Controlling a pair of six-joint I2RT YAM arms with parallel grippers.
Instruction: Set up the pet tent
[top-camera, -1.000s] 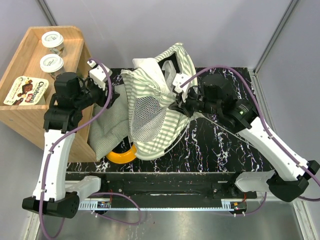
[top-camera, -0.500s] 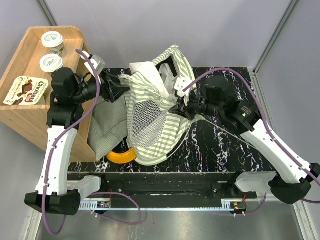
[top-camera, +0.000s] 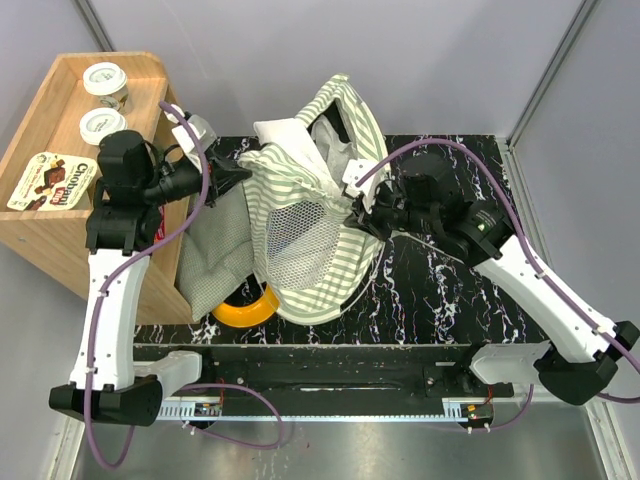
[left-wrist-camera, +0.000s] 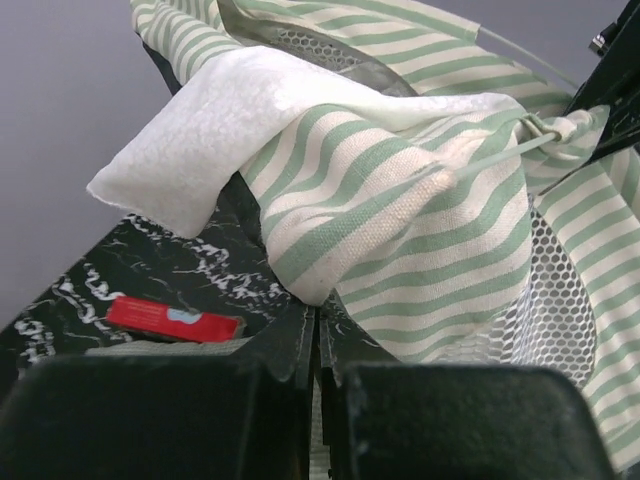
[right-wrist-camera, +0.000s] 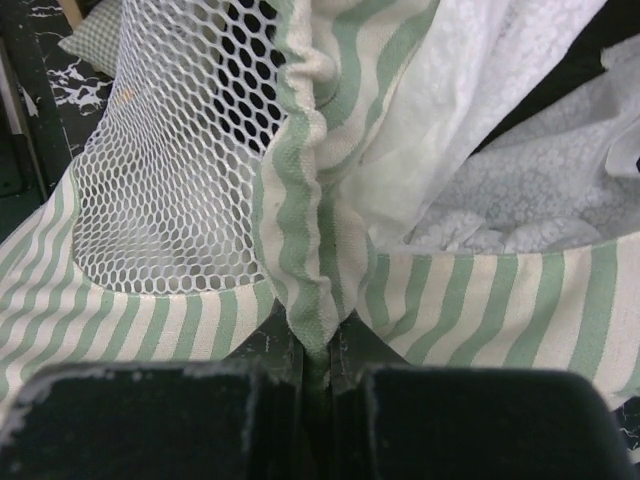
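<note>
The large green-and-white striped fabric pet tent (top-camera: 325, 285) is hanging crumpled in the middle of the top view. It is being held up above the black marbled table (top-camera: 430, 290), and its left part is covering the small-checked green-and-white padded cushion (top-camera: 215, 250). Its round white mesh window (top-camera: 300, 225) is facing up, and a white lace curtain (top-camera: 283, 133) is folding over its upper edge.

The right gripper (top-camera: 360, 215) is pinching the tent firmly. In the right wrist view a thick striped hem beside the mesh is running down between the closed fingers. The left gripper (top-camera: 238, 178) is reaching to the upper left edge of the tent with its jaws pressed together. In the left wrist view a corner of the striped cloth is meeting the tips, but I cannot tell whether any cloth is really being nipped there.

I am judging the tent as light, soft and limp, so it is not keeping any form by itself and is sagging between the two holds. The thin pale pole (left-wrist-camera: 530, 58) is probably springy and is likely resisting bending. The mesh and the lace are looking delicate and easy to snag. The doubled hems and the pole channels are seeming the safest places to take hold of, well apart, so the cloth is spreading open.
</note>
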